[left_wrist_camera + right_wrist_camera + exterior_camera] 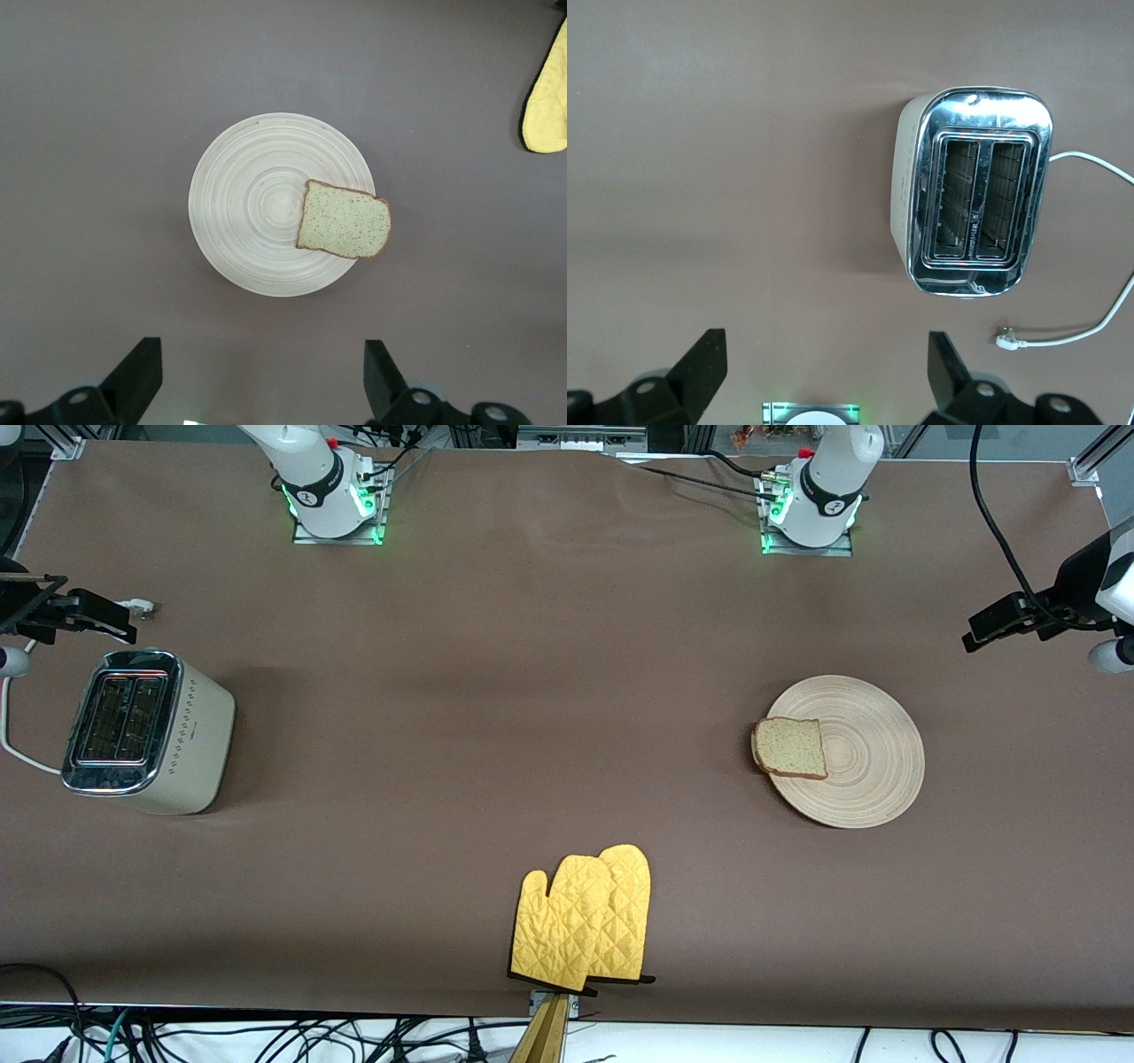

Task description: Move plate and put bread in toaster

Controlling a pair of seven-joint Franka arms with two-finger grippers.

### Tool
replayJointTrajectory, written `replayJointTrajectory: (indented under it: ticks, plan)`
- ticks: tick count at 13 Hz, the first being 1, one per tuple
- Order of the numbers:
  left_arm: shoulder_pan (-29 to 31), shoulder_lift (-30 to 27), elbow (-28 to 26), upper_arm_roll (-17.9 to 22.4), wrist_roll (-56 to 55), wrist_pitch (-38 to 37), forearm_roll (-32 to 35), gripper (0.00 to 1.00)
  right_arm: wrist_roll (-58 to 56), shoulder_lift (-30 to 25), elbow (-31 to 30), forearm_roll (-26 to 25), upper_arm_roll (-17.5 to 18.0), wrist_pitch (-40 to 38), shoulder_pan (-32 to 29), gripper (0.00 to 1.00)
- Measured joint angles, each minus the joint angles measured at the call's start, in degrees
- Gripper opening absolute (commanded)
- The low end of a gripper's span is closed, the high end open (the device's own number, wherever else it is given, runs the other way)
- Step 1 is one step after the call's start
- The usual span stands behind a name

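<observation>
The pale wooden plate (864, 753) lies toward the left arm's end of the table. The bread (789, 747) rests flat on it, at the rim that faces the toaster, one corner overhanging slightly. The left wrist view looks straight down on the plate (257, 221) and the bread (344, 220). My left gripper (263, 350) hangs open high above the bare table beside the plate, holding nothing. The cream toaster (146, 731) stands at the right arm's end, both slots empty (979, 202). High above the table beside it, my right gripper (827, 341) is open and empty.
A pair of yellow oven mitts (585, 921) lies near the table's front edge, midway between the two ends. The toaster's white cord (1090, 332) trails off with its plug (1005, 338) loose on the table. The arm bases stand along the table's back edge.
</observation>
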Motion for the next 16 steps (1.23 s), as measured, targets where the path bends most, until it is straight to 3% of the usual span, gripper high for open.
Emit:
replayJointTrajectory:
  ticks: [16]
  plan:
    - [-0.1,0.0,0.1,0.0,0.7,0.2,2.7,1.0,0.0,0.0,0.0,0.0,-0.1,0.0,0.0,1.0]
